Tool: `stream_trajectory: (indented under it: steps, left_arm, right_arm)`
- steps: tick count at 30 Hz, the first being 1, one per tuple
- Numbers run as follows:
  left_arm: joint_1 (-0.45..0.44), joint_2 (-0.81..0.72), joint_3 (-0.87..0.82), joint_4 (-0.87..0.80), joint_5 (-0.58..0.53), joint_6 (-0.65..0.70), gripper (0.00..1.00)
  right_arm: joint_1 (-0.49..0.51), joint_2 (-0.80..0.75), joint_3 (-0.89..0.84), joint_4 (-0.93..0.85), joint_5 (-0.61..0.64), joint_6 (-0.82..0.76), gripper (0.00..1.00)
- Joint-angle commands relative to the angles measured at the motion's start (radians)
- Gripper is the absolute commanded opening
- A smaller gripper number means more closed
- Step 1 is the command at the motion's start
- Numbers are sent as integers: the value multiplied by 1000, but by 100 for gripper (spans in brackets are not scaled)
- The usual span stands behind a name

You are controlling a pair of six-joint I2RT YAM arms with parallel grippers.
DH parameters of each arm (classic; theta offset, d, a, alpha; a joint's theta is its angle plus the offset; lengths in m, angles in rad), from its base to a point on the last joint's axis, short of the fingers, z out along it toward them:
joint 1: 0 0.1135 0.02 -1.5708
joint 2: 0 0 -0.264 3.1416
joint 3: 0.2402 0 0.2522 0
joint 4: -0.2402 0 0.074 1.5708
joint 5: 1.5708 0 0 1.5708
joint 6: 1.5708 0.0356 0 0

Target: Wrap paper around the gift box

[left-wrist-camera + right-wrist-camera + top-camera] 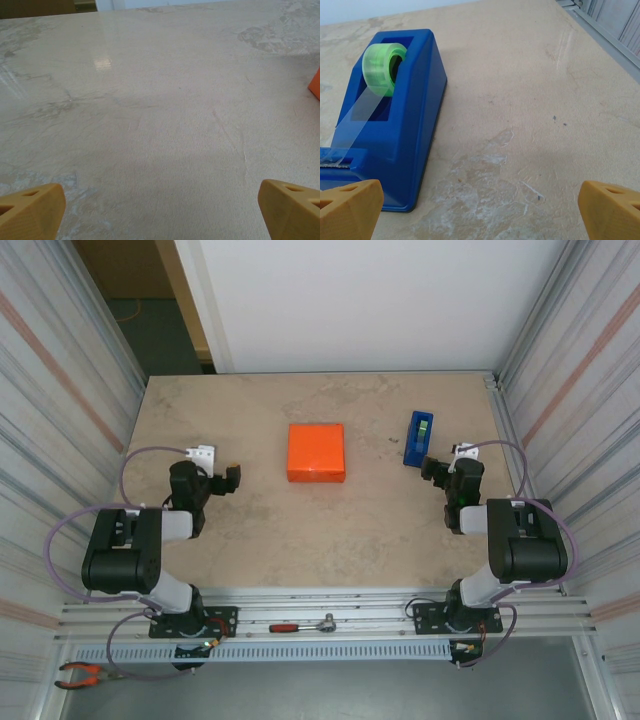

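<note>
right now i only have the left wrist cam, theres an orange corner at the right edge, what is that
Observer: That corner belongs to an orange-wrapped box, flat and square, lying mid-table.
Operator: any pink showing on it
Observer: None from above; orange covers its top and near side.
Operator: wheres the tape
Observer: A blue tape dispenser stands to the box's right, apart from it, close ahead of the right gripper.
</note>
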Motion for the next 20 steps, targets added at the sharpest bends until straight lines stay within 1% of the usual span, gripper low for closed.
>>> stream_trajectory:
  steps: [1,12,14,20]
  left_arm:
    - [-2,-4,6,4,-13,-2,99]
    - [-2,-4,7,4,-12,-2,99]
    - [-1,-3,7,3,-12,-2,99]
    - [-2,-3,6,4,-12,-2,99]
  right_arm:
    - [0,-12,-5,2,8,-26,98]
    - [2,-1,6,-10,3,-31,98]
    - [-12,8,27,-40,-72,-42,98]
    - [-17,-11,1,-11,-84,-44,98]
